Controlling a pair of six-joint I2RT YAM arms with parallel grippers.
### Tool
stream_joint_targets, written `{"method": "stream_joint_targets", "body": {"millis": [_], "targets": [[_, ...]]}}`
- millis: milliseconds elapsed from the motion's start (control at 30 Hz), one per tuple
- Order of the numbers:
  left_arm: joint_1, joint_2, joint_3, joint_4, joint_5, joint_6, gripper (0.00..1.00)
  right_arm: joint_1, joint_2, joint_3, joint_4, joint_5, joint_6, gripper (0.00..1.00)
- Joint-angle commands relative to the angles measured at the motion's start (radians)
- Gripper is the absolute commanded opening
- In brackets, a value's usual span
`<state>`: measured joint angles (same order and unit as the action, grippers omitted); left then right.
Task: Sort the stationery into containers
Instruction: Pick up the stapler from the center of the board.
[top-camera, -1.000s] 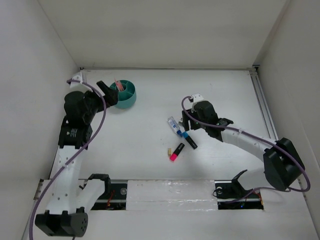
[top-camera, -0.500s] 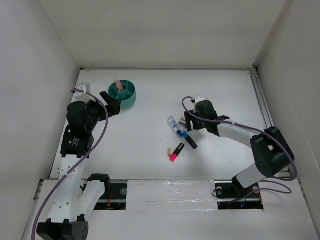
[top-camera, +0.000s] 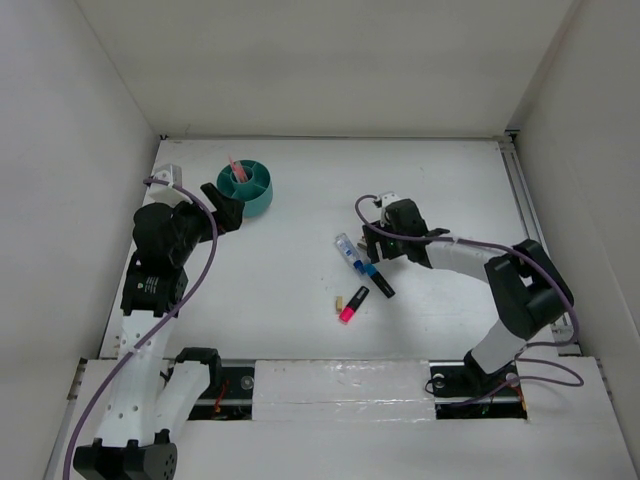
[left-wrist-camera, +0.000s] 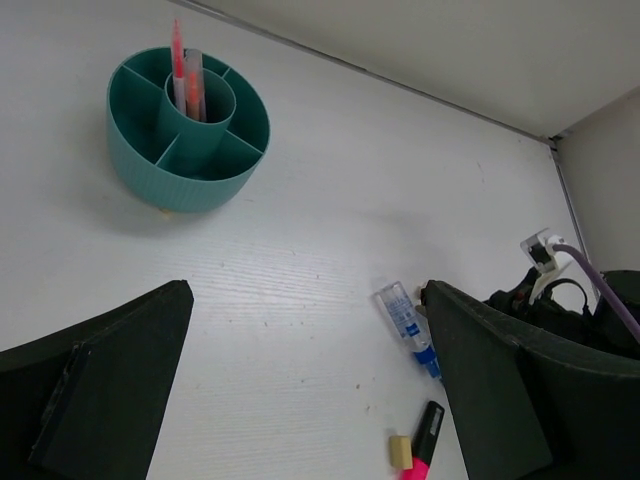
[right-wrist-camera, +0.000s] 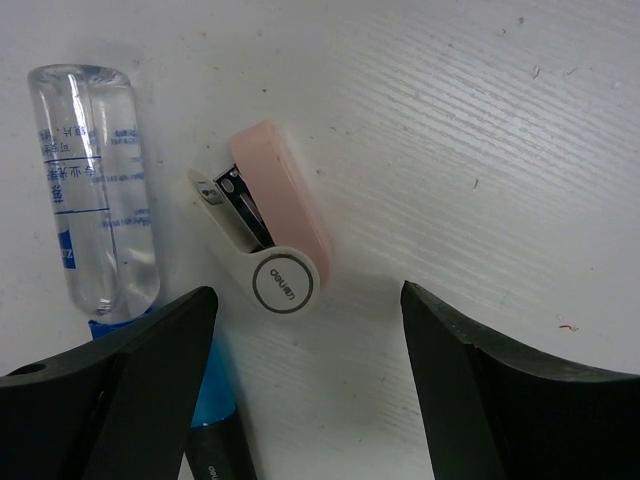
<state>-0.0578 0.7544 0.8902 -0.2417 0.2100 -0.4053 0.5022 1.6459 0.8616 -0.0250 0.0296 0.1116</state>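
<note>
your right gripper (right-wrist-camera: 305, 385) has slid in and now hangs wide open over the small pink stapler (right-wrist-camera: 268, 225) beside the clear-blue tube (right-wrist-camera: 95, 190), so a grab looks next. your left gripper (left-wrist-camera: 300, 400), open and empty, has backed off the teal tub (left-wrist-camera: 190, 190). pink pens (left-wrist-camera: 185, 75) stand in its middle ring.

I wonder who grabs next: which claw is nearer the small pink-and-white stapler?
The right. Its open claw hovers directly over the small pink-and-white stapler, fingers on either side; the left claw sits far off, beside the round teal plastic tub.
</note>
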Motion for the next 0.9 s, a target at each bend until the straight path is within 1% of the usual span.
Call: {"method": "stream_joint_targets", "body": {"millis": [0,133,300,333,467,533,633,767,867], "targets": [[0.000,-0.017,-0.011,0.050,0.017,0.002,1.00,-0.013,-0.005,0.040,0.073,-0.039,-0.032,0.80],[0.000,-0.017,-0.011,0.050,0.026,0.002,1.00,-0.034,0.015,0.050,0.083,-0.060,-0.032,0.80],[0.000,-0.017,-0.011,0.059,0.035,0.002,1.00,-0.034,0.058,0.070,0.092,-0.121,-0.105,0.80],[0.000,-0.017,-0.011,0.059,0.035,0.002,1.00,-0.034,0.058,0.080,0.092,-0.163,-0.119,0.80],[0.000,-0.017,-0.020,0.059,0.045,0.002,1.00,-0.044,0.084,0.100,0.080,-0.200,-0.128,0.80],[0.000,-0.006,-0.020,0.068,0.057,0.002,1.00,-0.044,0.095,0.109,0.067,-0.200,-0.128,0.79],[0.000,0.003,-0.020,0.068,0.068,0.002,1.00,-0.044,0.106,0.109,0.057,-0.188,-0.128,0.72],[0.000,0.003,-0.020,0.068,0.068,0.002,1.00,-0.044,0.117,0.119,0.037,-0.188,-0.118,0.68],[0.000,0.003,-0.020,0.068,0.068,0.002,1.00,-0.044,0.117,0.119,0.037,-0.188,-0.109,0.63]]}}
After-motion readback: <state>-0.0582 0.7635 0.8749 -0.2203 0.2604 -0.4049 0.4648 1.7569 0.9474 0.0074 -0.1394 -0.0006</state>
